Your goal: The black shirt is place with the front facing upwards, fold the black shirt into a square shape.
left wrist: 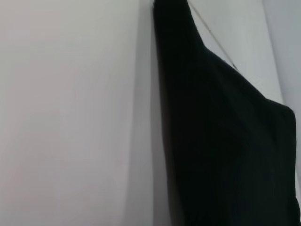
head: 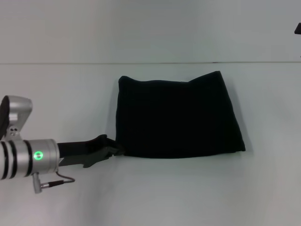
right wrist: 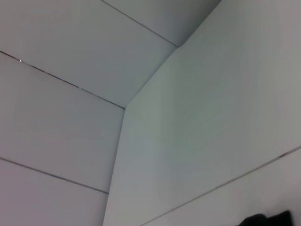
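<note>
The black shirt (head: 176, 117) lies folded into a rough rectangle on the white table (head: 70, 94), at centre right in the head view. Only plain black cloth shows; no lettering or label is visible. Its far edge has two raised corners with a dip between them. My left gripper (head: 114, 150) is low over the table at the shirt's near-left corner, touching its edge. The left wrist view shows the shirt (left wrist: 221, 141) lying flat on the table. A dark part of my right arm (head: 297, 28) shows at the far right edge, raised well away from the shirt.
The table's far edge (head: 150, 62) meets a pale wall. The right wrist view shows wall panels (right wrist: 141, 94) and a small dark shape (right wrist: 265, 220) at its lower edge.
</note>
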Controlling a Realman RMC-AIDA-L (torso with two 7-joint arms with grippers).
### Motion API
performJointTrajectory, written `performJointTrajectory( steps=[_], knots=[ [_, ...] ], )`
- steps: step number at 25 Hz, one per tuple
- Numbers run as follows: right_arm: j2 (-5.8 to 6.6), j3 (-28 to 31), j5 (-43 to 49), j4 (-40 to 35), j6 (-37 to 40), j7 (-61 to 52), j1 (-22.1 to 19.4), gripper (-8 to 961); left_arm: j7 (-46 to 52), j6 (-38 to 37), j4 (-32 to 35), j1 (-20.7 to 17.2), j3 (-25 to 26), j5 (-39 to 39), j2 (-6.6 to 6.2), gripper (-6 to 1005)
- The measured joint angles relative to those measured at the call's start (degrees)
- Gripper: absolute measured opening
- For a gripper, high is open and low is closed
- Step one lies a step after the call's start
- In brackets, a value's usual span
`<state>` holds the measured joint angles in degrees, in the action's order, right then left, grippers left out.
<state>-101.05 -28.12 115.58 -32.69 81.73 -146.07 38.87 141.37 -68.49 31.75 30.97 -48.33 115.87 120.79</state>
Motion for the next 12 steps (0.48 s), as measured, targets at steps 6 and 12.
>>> performJointTrajectory(
  steps=[6,12],
  knots=[
    [-0.02,0.00,0.00,0.00,0.10,0.08,0.39,940,-1.56,-3.19,0.57,-1.03,3.40,2.00,-0.33,78],
    [-0.17,-0.41,0.03,-0.05,0.36,0.95,0.47,940,-2.64,-5.79,0.96,-0.01,7.96,9.05,-1.92,109]
  ],
)
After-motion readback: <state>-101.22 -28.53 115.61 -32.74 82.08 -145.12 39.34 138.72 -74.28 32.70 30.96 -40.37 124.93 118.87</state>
